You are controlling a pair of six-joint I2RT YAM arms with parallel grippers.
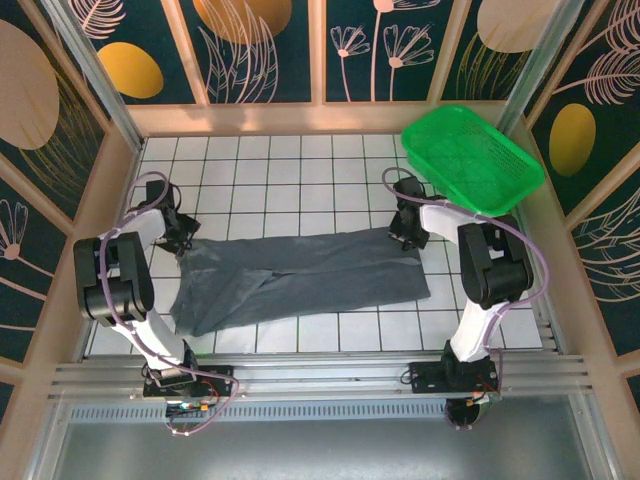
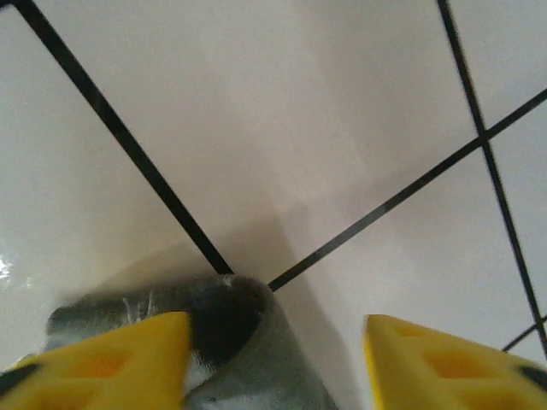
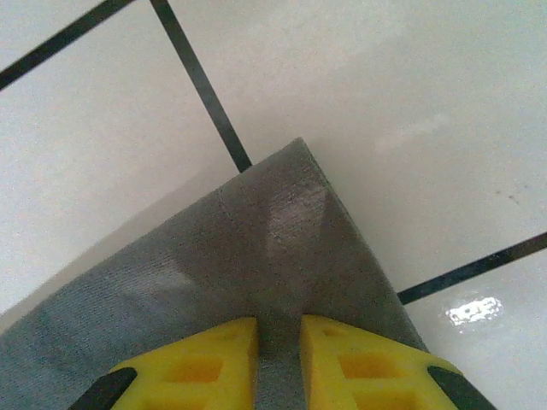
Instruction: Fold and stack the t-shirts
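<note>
Yellow fingers [image 3: 201, 367] of the right jaws stand almost together in the right wrist view, with only a thin gap, and they are still part open over a corner of the t-shirt [image 3: 256, 256]. This grey corner points away from the jaws and lies flat on the white tiled counter [image 3: 410, 85].

At the left wrist the two yellow fingers [image 2: 111, 363] are wide apart, so the left jaws hold nothing. A rolled edge of the t-shirt [image 2: 265, 359] lies between them, close against the finger on the left side of that view, while the other finger stands well apart from the cloth, over bare counter [image 2: 299, 111].

From above, the t-shirt [image 1: 300, 275] lies stretched across the counter [image 1: 300, 160] as a long dark band, a little rumpled toward its left part. The left arm [image 1: 150, 225] reaches down to its left end and the right arm [image 1: 440, 215] to its right end. A green mesh basket [image 1: 470, 155] sits at the far right corner, near the right arm and apart from the cloth.
</note>
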